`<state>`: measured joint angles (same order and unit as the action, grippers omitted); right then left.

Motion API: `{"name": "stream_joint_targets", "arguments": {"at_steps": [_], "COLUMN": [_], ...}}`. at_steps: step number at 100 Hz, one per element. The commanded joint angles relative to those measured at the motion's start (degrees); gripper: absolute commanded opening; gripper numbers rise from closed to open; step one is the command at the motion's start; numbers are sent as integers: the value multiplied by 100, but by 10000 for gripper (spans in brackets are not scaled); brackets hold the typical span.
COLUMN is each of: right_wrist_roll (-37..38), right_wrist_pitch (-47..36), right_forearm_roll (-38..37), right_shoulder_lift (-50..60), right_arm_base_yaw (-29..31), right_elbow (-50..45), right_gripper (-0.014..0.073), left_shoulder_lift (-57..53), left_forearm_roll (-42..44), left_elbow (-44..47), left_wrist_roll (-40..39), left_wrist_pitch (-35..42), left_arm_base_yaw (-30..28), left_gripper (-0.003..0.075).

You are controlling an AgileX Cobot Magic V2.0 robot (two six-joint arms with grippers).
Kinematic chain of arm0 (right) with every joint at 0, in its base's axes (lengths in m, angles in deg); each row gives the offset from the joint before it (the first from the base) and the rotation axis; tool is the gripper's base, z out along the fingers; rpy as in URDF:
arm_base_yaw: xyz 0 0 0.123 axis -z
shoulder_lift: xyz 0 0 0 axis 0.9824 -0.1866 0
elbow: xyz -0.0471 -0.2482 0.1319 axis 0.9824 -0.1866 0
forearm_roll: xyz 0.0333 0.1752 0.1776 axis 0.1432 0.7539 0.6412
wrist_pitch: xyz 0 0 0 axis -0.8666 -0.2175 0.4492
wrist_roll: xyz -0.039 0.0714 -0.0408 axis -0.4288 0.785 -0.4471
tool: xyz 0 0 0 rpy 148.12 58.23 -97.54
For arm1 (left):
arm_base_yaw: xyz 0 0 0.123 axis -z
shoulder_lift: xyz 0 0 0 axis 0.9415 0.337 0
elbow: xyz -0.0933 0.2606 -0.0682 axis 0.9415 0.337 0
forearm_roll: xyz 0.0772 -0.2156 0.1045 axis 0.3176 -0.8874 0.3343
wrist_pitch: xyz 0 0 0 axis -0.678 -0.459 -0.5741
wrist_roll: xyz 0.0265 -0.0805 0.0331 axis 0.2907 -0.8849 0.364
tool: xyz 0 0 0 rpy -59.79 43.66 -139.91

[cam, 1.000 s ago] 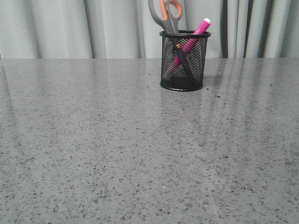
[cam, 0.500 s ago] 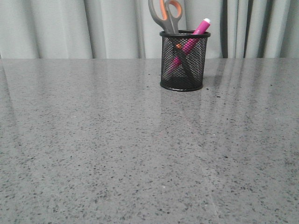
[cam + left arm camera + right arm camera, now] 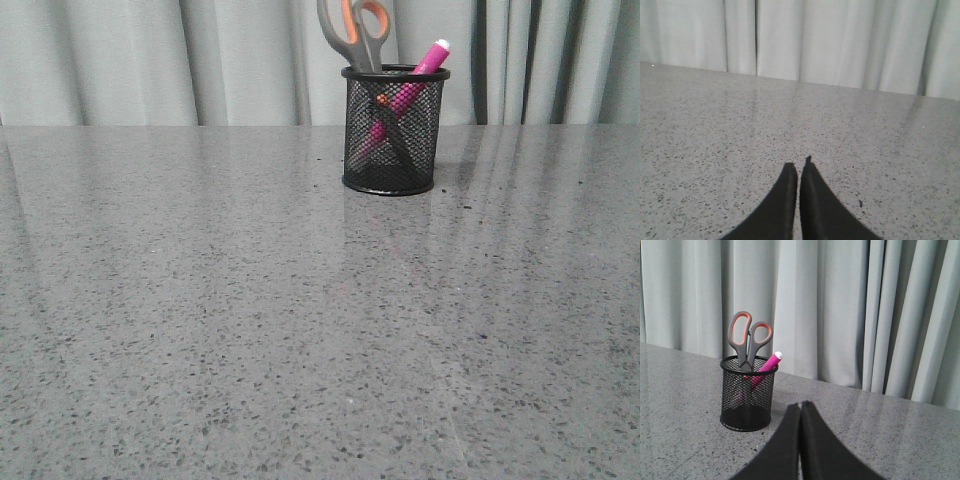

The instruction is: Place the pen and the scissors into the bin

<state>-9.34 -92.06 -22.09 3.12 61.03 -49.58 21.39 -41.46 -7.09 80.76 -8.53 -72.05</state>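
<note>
Inside the bin (image 3: 392,130): scissors (image 3: 355,32) and pen (image 3: 410,88), both upright-leaning. Task looks complete. Left gripper (image 3: 798,167) and right gripper (image 3: 800,406) closed, empty.

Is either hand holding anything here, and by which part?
Nothing is held. The left hand and right hand are shut and empty; scissors and pen stand in the bin.
</note>
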Motion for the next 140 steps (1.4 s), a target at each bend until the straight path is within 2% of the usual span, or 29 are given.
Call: {"name": "stream_joint_targets", "arguments": {"at_steps": [1, 34, 56, 65, 78, 87, 98, 140], "right_wrist_roll": [-47, -67, 43, 421, 1586, 1612, 1612, 1601], "right_wrist_pitch": [-390, -406, 203, 616, 1585, 1542, 1735, 1942], "right_forearm_roll": [-21, -45, -71, -360, -1273, -1300, -1300, -1443], "right_shoulder_lift": [-29, -29, 493, 835, 1256, 1497, 1855, 1833], "right_arm_base_yaw": [41, 59, 776, 1242, 1808, 2010, 2037, 2037], "right_elbow": [148, 148, 12, -193, -394, -567, -648, -648], "right_gripper": [-76, -76, -76, -76, -76, -76, -76, -76], "left_shoulder_lift": [-185, -185, -185, -185, -185, -185, -185, -185], "left_forearm_roll": [-58, -58, -58, -58, -58, -58, -58, -58], "left_elbow": [269, 269, 269, 269, 269, 269, 269, 269], "left_wrist_roll": [-55, -55, -55, -55, -55, -55, -55, -55], "left_wrist_pitch": [396, 396, 396, 396, 396, 396, 396, 396], "left_arm_base_yaw": [15, 15, 15, 15, 15, 15, 15, 15], "left_gripper": [-19, -19, -19, -19, -19, -19, -19, -19]}}
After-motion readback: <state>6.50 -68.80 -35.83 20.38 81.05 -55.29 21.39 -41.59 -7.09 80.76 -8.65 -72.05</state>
